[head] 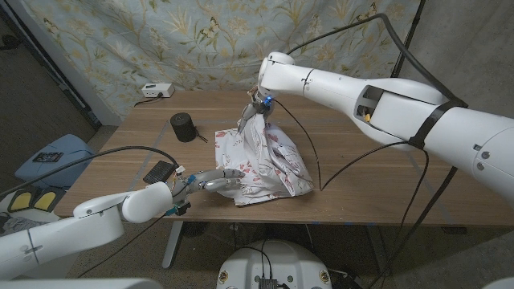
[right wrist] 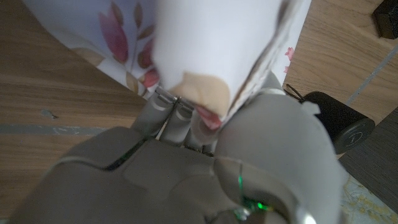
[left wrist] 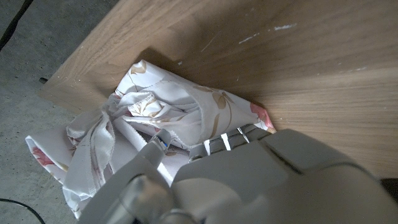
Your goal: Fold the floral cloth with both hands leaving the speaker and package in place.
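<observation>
Wooden table (head: 361, 189): bears all items noted below; it serves as the reference surface, with places given relative to the floral cloth.

Floral cloth (head: 261, 160): lies bunched at the table's middle, one portion drawn up into a peak at its far side, the rest spread toward the near edge. It is not yet folded flat.

Right hand (head: 259, 103): held above the far side of the cloth, pinching the raised peak. The right wrist view shows fabric (right wrist: 217, 56) clamped between the fingers (right wrist: 168, 115) and the thumb.

Left hand (head: 210, 180): at the cloth's near-left edge, low at table level. The left wrist view shows its fingers (left wrist: 152, 152) reaching into the crumpled folds (left wrist: 143, 112); they are open, not closed on fabric.

Speaker (head: 184, 127): a dark cylinder standing on the table to the far left of the cloth, apart from it.

Package (head: 159, 171): a flat dark item left of the cloth, just beside the left hand.

Assessment: the step in hand is the lift of one edge ahead of the fold. The next move calls for the left hand to secure the near edge while the right carries the raised portion across and lays it down, keeping clear of the speaker and package.
</observation>
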